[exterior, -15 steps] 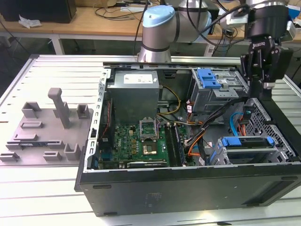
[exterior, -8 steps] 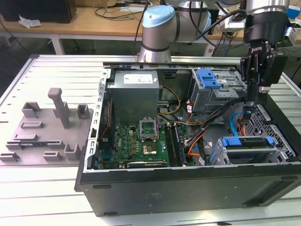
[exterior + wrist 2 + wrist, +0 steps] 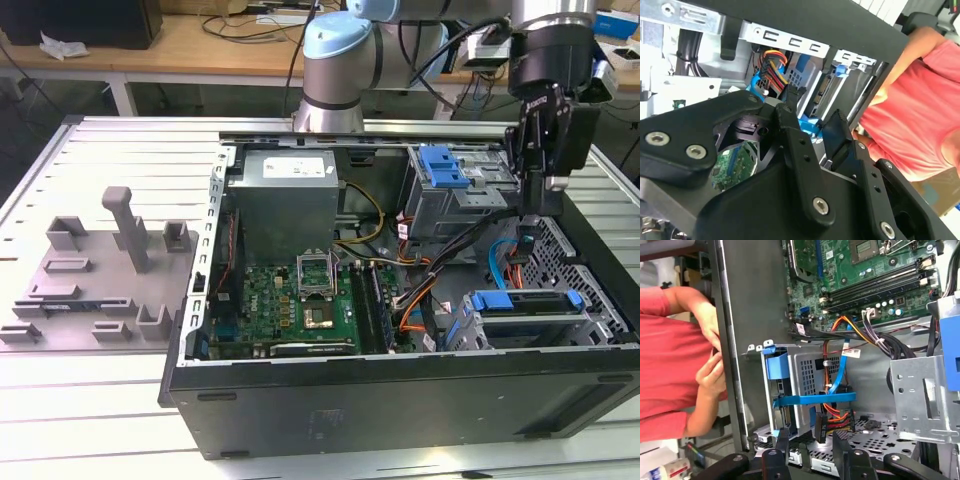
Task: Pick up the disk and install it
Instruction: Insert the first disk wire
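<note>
One PC case (image 3: 400, 405) on slatted table (image 3: 90, 400); wooden bench (image 3: 200, 45) behind; fingers (image 3: 799, 150) apart, empty.

A grey metal table (image 3: 110, 150) with long parallel slots across its top carries the work in the exterior view. A black computer case (image 3: 400, 400) lies on its side on the table, open side up, filling most of the exterior view's right half. Just beside it, on the exterior view's left, a flat grey fixture plate (image 3: 90, 280) rests on the slotted top, with several short blocks and one taller post rising from it. The robot arm's base (image 3: 335, 85) stands at the table's far edge, behind the case.
</note>
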Available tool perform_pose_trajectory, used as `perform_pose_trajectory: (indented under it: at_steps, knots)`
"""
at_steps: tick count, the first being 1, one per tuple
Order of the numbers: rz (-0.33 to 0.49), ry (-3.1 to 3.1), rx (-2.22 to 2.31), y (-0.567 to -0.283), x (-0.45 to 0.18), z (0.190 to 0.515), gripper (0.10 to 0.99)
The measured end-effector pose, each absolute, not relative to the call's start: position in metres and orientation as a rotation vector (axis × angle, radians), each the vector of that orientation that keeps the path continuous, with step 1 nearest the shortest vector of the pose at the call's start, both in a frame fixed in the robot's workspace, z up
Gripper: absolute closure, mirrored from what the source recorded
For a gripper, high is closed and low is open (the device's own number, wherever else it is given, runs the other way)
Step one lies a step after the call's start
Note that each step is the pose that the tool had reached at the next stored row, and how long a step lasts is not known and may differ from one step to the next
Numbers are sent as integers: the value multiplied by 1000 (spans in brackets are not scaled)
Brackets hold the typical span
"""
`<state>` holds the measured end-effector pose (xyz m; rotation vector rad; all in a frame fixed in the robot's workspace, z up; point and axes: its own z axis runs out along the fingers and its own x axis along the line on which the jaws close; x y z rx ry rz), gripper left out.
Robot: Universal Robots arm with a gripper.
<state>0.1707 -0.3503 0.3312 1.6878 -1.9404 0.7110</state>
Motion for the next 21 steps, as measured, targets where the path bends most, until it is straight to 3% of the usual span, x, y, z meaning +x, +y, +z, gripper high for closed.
perform_pose_trajectory:
  at_steps: [11,12,14,21]
  knots:
    - [733,-1924,1670,-350,167,317,616]
    - [733,-1924,1669,-350,167,316,631]
    - [734,-1924,1669,-350,167,315,769]
    - [735,-1923,1667,-350,167,312,769]
